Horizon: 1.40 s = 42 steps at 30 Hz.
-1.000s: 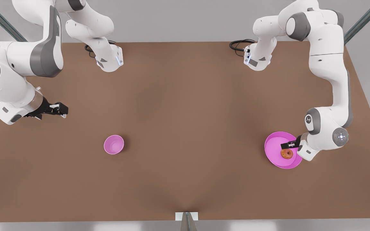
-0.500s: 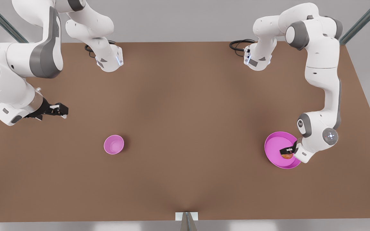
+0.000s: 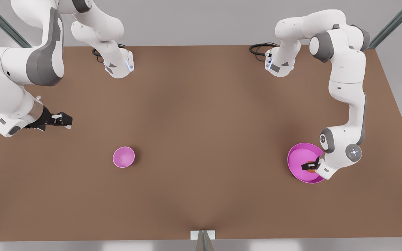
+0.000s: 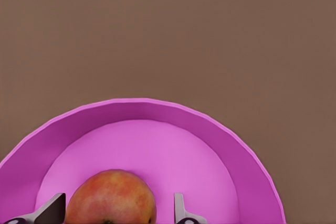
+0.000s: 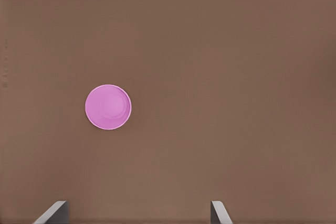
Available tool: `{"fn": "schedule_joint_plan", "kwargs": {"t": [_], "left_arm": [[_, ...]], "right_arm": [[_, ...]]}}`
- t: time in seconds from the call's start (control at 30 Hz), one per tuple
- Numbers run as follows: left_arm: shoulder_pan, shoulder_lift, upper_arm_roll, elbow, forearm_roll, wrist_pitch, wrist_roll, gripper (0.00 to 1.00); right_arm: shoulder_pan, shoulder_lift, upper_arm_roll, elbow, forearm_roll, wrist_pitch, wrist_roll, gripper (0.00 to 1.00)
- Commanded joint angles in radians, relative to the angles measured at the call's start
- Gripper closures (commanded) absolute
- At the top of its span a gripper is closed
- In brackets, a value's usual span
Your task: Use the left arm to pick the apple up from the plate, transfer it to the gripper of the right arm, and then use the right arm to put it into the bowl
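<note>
The pink plate (image 3: 299, 157) lies on the table at the front view's right, and the red-orange apple (image 4: 110, 199) rests on it. My left gripper (image 3: 309, 166) is down over the plate, open, with one finger on each side of the apple (image 3: 312, 171); the left wrist view shows a small gap at both fingertips (image 4: 52, 209). The plate's rim (image 4: 157, 107) curves around beyond them. My right gripper (image 3: 67, 120) waits open above the table at the front view's left, holding nothing. The small pink bowl (image 3: 124, 157) stands below and to its right, empty, and is seen from above as the bowl (image 5: 108, 107).
Both arm bases (image 3: 119, 66) stand at the far edge of the brown table (image 3: 201, 122), each with a black cable (image 3: 258, 48) beside it. A wide stretch of bare table separates bowl and plate.
The left arm has lowered onto the plate, bringing its open fingers down around the apple. The right arm has drifted slightly toward the front view's left.
</note>
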<state>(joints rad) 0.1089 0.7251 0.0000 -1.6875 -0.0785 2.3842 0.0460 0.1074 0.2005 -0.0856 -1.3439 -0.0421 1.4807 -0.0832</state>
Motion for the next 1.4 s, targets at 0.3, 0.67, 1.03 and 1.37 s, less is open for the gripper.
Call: {"fn": "schedule_joint_plan", "kwargs": {"t": [0.3, 0.67, 1.03, 1.37], "left_arm": [[0.003, 0.001, 0.000, -0.015, 0.002, 0.003, 0.026, 0.05], [0.003, 0.001, 0.000, -0.015, 0.002, 0.003, 0.028, 0.27], [-0.008, -0.049, 0.000, -0.014, 0.002, -0.016, 0.026, 0.30], [-0.044, -0.211, -0.293, 0.028, -0.087, -0.102, -0.166, 0.30]], "right_arm": [[-0.003, 0.002, 0.000, 0.000, 0.004, 0.000, -0.017, 0.00], [-0.003, 0.002, 0.000, 0.002, 0.004, 0.000, -0.018, 0.00], [-0.003, 0.003, 0.000, 0.000, 0.004, 0.000, -0.018, 0.00], [-0.009, 0.005, 0.000, 0.002, 0.005, 0.000, -0.023, 0.00]]}}
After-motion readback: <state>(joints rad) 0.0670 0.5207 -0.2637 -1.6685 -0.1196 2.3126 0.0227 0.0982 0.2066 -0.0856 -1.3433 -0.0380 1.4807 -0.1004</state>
